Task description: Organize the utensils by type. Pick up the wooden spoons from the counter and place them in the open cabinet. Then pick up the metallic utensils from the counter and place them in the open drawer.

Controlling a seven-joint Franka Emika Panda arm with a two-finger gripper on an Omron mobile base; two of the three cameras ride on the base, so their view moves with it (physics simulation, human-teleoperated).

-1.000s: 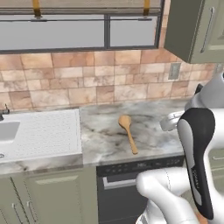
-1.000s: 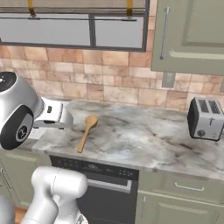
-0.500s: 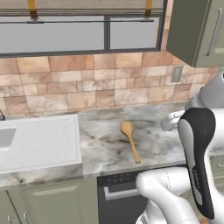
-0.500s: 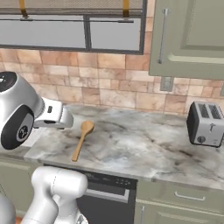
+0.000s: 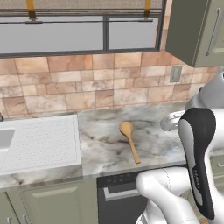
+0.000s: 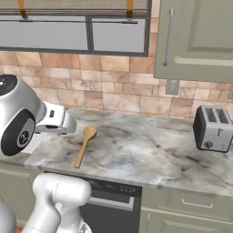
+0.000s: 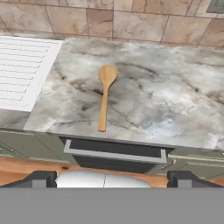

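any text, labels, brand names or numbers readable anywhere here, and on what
None can be read.
The toaster shows no brand or marking.
The wall outlet is blank.
The wooden spoon, the counter and the cabinet carry no print.

White arm folded high, gripper [image 7: 112,177] level, jaws spread wide.

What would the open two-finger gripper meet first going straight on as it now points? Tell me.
Probably the grey-white marbled stone counter, at or near the orange-tan wooden spoon lying there. The gripper looks down at it with nothing between, though depth is unclear.
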